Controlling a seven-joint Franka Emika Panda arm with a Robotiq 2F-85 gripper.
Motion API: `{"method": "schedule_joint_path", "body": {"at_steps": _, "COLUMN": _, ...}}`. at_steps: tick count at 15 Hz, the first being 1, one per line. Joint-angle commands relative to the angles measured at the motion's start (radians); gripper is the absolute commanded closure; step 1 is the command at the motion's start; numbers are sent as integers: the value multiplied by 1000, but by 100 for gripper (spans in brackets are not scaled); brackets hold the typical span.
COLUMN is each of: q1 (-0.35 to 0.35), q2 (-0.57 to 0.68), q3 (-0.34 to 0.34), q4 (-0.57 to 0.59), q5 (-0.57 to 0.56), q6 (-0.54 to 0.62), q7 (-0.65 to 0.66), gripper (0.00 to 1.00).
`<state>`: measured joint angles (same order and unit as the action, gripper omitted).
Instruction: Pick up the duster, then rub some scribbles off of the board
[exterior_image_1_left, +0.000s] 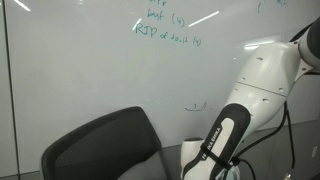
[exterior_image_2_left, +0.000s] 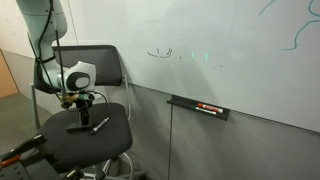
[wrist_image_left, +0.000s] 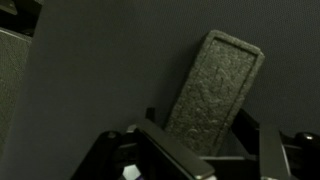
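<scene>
Black-fingered hand (exterior_image_2_left: 79, 106) hangs just above the desk (exterior_image_2_left: 55, 138), which here is a black office-chair seat. Jaws are spread and hold nothing.

Wrist view: hand (wrist_image_left: 205, 135) looks straight down at the desk. The duster (wrist_image_left: 215, 90) lies flat on it, rough felt face up, its near end between the two fingers (wrist_image_left: 270, 150). There's a gap on each side, no pinch.

In an exterior view the duster (exterior_image_2_left: 80, 128) sits near the middle of the desk, right under the hand. They look close together, but the picture is too small to be sure.

A marker (exterior_image_2_left: 100, 124) also lies on the desk, just beside the duster.

White arm (exterior_image_2_left: 45, 30) comes down onto the desk from above. It's seen from another side in an exterior view (exterior_image_1_left: 250, 90), next to the desk's backrest (exterior_image_1_left: 100, 145).

Behind the desk: glossy white board (exterior_image_2_left: 230, 40), also (exterior_image_1_left: 80, 60). Scribbles (exterior_image_2_left: 160, 52), a faint dark arc, are on the board above and past the desk, also at (exterior_image_1_left: 193, 104). Teal handwriting (exterior_image_1_left: 165, 30) is higher up.

A tray (exterior_image_2_left: 185, 101) on the board's lower edge, well to the side of the desk, holds markers.
</scene>
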<state>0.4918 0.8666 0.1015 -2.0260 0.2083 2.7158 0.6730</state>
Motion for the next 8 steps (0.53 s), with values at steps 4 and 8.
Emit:
{"method": "schedule_joint_path", "body": {"at_steps": 4, "q1": 31, "q2": -14, "q3": -14, "q4": -12, "q5": -7, "q6": 18, "q7": 22, "gripper": 68}}
{"method": "schedule_joint_path", "body": {"at_steps": 8, "q1": 69, "q2": -62, "q3": -15, "q4": -59, "q5": -11, "q6": 13, "q7": 53, "gripper": 68}}
